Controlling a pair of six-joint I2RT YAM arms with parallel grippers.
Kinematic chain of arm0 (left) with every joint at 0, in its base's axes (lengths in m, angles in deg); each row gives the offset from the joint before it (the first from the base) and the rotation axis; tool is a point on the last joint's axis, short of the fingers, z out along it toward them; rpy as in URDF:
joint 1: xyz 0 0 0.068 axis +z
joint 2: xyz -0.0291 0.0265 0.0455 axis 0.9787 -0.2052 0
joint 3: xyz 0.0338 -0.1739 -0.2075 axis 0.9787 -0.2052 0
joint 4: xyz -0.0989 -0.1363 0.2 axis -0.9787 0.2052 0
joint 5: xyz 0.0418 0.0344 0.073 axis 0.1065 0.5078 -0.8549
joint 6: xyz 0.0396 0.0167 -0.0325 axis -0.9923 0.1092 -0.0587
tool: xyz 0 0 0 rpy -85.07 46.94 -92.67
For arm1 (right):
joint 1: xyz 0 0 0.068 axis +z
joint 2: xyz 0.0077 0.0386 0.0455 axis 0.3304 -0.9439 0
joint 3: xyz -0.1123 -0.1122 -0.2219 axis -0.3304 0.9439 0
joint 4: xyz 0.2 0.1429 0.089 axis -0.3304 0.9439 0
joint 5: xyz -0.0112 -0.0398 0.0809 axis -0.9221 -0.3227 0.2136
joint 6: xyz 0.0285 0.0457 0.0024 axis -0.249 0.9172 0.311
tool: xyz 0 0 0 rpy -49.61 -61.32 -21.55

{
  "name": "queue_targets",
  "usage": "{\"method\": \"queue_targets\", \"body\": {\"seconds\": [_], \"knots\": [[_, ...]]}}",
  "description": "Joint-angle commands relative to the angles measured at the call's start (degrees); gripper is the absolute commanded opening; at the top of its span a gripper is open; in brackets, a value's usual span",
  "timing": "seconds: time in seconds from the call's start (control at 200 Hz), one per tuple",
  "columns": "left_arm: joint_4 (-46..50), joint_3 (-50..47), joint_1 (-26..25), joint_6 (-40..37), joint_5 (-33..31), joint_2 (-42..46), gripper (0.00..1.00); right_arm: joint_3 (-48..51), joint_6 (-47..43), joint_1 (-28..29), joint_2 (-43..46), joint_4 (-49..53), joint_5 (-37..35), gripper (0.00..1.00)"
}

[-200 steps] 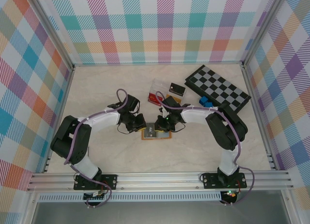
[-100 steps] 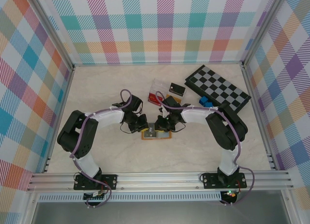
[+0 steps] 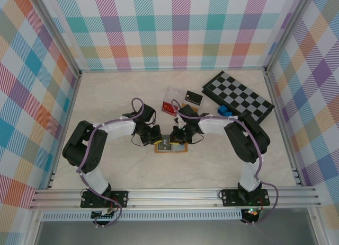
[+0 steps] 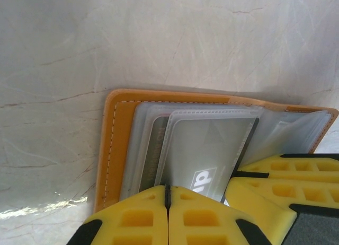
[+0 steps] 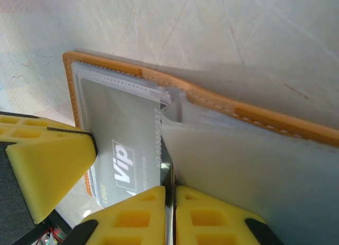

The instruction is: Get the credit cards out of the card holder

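Note:
The tan card holder (image 3: 170, 147) lies open on the table between both arms, its stitched edge (image 4: 114, 144) and clear sleeves facing up. A dark credit card (image 4: 206, 155) marked "Vip" (image 5: 124, 128) sits in the top sleeve, with a bare dark edge showing. My left gripper (image 3: 158, 138) is shut (image 4: 167, 194) on the near edge of a clear sleeve. My right gripper (image 3: 177, 138) is closing (image 5: 169, 194) on the card's bare edge. A second, striped card edge (image 4: 153, 149) shows in a lower sleeve. Each wrist view also catches the other gripper's yellow fingers (image 4: 280, 176) (image 5: 42, 155).
A black-grey chequered board (image 3: 238, 96) lies at the back right with blue cubes (image 3: 226, 110) at its near edge. A clear compartment tray (image 3: 174, 95) and a small dark box (image 3: 194, 98) stand just behind the grippers. Plaid walls enclose the table.
The left arm's elbow swung right and its gripper settled at the holder's left edge. The right gripper's fingers closed further on the card's edge. The card holder has not moved.

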Motion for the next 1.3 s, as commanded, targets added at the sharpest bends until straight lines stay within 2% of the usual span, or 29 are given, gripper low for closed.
{"method": "queue_targets", "body": {"seconds": [0.0,0.155,0.27,0.51,0.74,0.895,1.3], "knots": [[1.3,-2.9,-0.5,0.1,-1.7,-1.8,0.05,1.0,-0.7,0.5,-0.8,-2.1,2.5,0.08],[1.4,-2.7,-0.5,0.2,-1.6,-0.6,0.07,2.4,-0.8,0.1,1.6,-2.6,1.4,0.03],[2.0,-2.0,-0.5,0.1,-1.5,0.6,0.12,3.5,-1.0,-0.4,3.2,-1.8,-0.4,0.02],[1.9,-0.8,-0.5,-0.3,-0.4,4.2,0.19,4.8,-1.5,-0.9,4.2,-1.1,-1.4,0.02],[5.1,-0.4,-0.5,-1.2,-4.6,5.0,0.15,5.5,-0.9,-1.1,4.7,-4.9,2.4,0.11],[4.6,-0.8,-0.5,-1.0,-4.1,3.3,0.12,6.4,0.3,-1.2,4.9,-7.3,3.2,0.2],[1.8,-1.7,-0.5,-0.7,-1.1,1.0,0.1,4.9,0.1,-1.3,1.8,-6.7,4.6,0.2]]}}
